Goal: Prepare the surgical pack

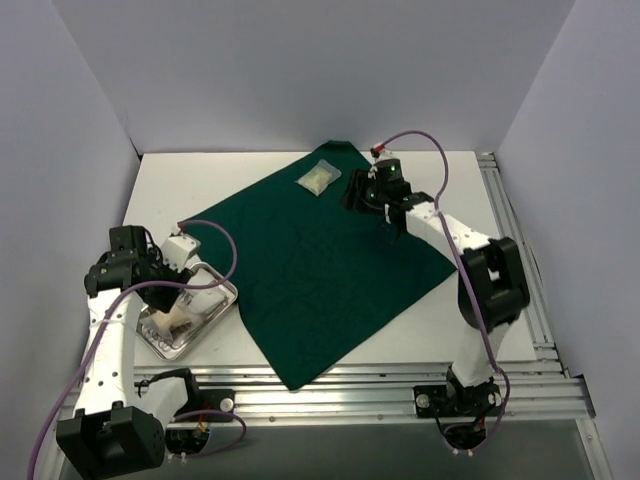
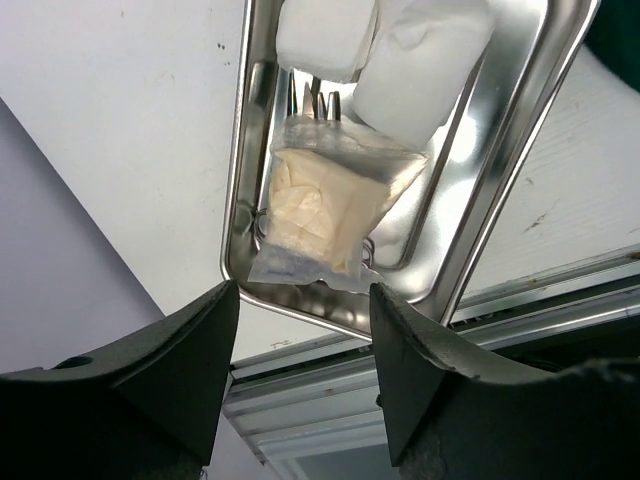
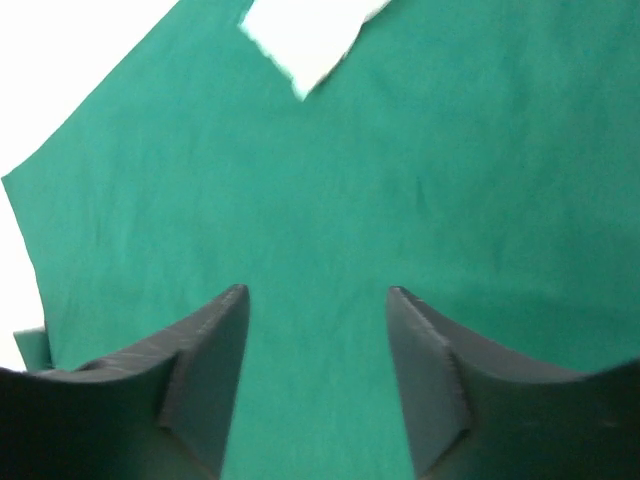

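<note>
The dark green drape (image 1: 320, 270) lies spread flat mid-table. One clear packet (image 1: 320, 178) rests on its far corner and also shows in the right wrist view (image 3: 310, 35). The steel tray (image 1: 225, 300) sits at the left, off the drape. In the left wrist view the tray (image 2: 500, 190) holds two white gauze pads (image 2: 420, 60), the second clear packet (image 2: 335, 205) and the tips of steel instruments (image 2: 315, 100). My left gripper (image 2: 305, 300) is open and empty above the tray's near end. My right gripper (image 3: 315, 300) is open and empty above the drape, short of the packet.
Aluminium rails (image 1: 400, 385) run along the near edge and the right side of the table. Grey walls enclose the table on three sides. The tray's near rim is close to the front rail (image 2: 400, 340).
</note>
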Motion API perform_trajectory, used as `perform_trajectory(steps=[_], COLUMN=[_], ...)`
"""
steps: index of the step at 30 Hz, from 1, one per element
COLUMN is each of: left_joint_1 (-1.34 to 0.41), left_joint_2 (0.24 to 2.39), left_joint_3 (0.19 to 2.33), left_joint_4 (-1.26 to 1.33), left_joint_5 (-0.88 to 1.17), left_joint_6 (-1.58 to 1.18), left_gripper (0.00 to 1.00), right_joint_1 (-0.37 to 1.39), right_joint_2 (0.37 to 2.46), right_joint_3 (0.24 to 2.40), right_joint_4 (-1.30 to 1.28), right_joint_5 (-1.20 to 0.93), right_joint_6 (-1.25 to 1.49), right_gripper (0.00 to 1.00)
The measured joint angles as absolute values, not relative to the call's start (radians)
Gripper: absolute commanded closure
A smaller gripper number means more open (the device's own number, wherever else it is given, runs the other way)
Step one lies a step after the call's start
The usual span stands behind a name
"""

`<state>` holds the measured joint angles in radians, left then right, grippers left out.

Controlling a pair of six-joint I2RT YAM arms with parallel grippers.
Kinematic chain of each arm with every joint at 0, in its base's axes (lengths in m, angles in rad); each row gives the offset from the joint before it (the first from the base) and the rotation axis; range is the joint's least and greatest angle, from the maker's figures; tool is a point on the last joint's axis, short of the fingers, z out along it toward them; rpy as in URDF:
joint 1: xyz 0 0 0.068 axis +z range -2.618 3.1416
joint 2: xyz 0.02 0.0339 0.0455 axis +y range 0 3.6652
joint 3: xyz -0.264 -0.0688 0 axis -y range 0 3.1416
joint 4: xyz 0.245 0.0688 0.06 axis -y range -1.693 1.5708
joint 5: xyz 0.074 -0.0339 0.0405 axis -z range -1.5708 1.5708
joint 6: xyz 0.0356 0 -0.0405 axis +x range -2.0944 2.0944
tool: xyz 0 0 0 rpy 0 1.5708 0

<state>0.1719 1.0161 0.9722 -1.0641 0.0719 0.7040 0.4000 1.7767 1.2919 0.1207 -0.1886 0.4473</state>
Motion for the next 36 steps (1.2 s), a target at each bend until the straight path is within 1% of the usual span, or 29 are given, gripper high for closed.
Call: perform_trajectory(steps=[1,3,10,15,20,27,29,33,35,36], left_joint_1=[0.172,0.172,0.172,0.172,0.171,0.171,0.171,0.17,0.17,0.17], left_joint_2=[1.015,1.016,1.056,1.082,1.128,1.169,1.172,1.179,1.182,1.183], left_joint_3=[0.99,1.015,1.035,1.048,1.059,1.059,1.059,1.059,1.059,1.059], left_joint_4=[-1.075,-1.092,-1.111,-1.109,-1.093,-1.076,-1.072,-1.066,-1.062,-1.061], left_joint_5=[0.083,0.099,0.12,0.121,0.122,0.121,0.121,0.12,0.12,0.12], left_joint_6=[0.698,0.686,0.645,0.625,0.607,0.595,0.593,0.59,0.59,0.59], left_gripper=[0.36,0.36,0.35,0.35,0.35,0.35,0.35,0.35,0.35,0.35], right_joint_1=[0.387,0.376,0.348,0.329,0.317,0.316,0.316,0.316,0.316,0.316], right_joint_2=[1.838,1.949,2.3,2.494,2.59,2.628,2.645,2.696,2.712,2.717], right_joint_3=[1.342,1.441,1.754,1.899,2.016,2.026,2.032,2.077,2.083,2.083], right_joint_4=[0.134,0.171,0.265,0.297,0.361,0.449,0.484,0.539,0.566,0.574], right_joint_5=[-0.192,-0.196,-0.236,-0.248,-0.27,-0.279,-0.28,-0.284,-0.288,-0.29], right_joint_6=[0.472,0.511,0.643,0.727,0.791,0.868,0.892,0.945,0.967,0.977], right_gripper=[0.41,0.4,0.41,0.41,0.46,0.47,0.49,0.56,0.64,0.71])
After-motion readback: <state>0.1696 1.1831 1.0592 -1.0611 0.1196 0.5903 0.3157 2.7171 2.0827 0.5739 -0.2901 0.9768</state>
